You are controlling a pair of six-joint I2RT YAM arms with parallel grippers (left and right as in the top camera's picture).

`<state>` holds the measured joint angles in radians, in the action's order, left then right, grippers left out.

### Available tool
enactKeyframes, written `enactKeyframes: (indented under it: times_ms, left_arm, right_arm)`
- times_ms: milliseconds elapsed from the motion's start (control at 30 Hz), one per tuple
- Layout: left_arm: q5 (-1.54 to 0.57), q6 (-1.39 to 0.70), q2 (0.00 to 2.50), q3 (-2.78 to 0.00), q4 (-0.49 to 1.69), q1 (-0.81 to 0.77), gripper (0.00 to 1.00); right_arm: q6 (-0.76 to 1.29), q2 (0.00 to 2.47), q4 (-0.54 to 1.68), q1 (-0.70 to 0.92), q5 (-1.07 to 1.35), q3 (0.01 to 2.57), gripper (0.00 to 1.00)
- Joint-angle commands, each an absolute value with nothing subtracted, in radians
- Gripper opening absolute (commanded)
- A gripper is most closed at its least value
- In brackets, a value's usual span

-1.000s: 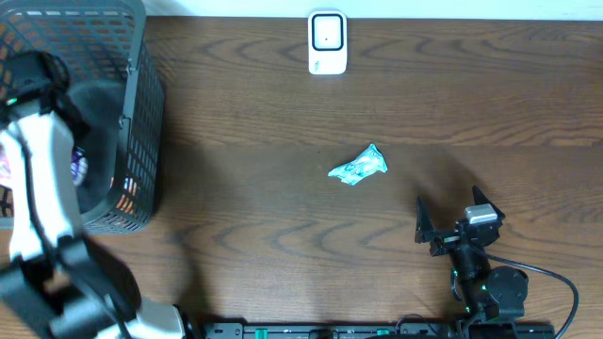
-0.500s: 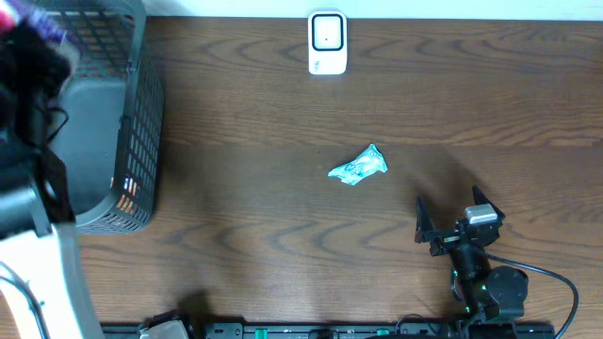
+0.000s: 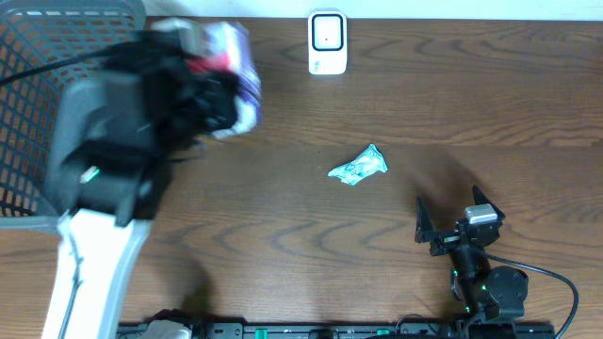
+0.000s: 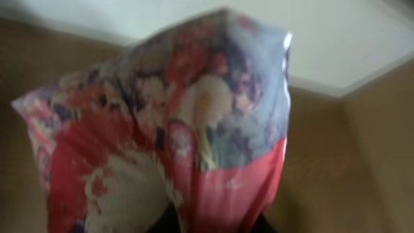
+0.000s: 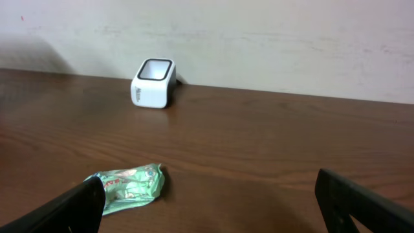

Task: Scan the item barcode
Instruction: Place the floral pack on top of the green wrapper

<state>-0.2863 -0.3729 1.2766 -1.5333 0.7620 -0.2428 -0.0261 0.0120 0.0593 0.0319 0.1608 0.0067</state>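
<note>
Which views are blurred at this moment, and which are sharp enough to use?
Overhead: the left arm and its floral packet are smeared by motion, while the scanner and green wrapper are crisp. Left wrist: the packet fills the frame, soft throughout. Right wrist: sharp, evenly lit.

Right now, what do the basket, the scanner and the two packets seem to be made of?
Basket: grey slotted sides, probably moulded plastic; the open grid shows.
Scanner: white hard plastic, smooth; moulded, rounded corners.
Green packet: thin plastic film, slightly shiny; it lies crumpled.
Red packet: soft printed film, likely plastic; it is blurred, so the finish is unclear.
</note>
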Motion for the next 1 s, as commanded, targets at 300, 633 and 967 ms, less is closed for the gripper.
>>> enactKeyframes:
  times_ms: [300,633,967]
  left_arm:
    - [-0.175,-0.334,1.785,-1.541,0.837,-0.473,0.08]
    - [-0.192,-0.471,2.047,-1.541,0.537,-0.539,0.22]
    - [-0.407,-0.476,2.003,-1.545,0.287,-0.558,0.9]
  right_arm:
    - [-0.012,0.006,0.064,0.027,0.16,0.005,0.99]
    - [-0.012,0.006,0.064,0.027,0.159,0.005,0.99]
    - [-0.012,0.006,0.064,0.027,0.16,0.005,0.99]
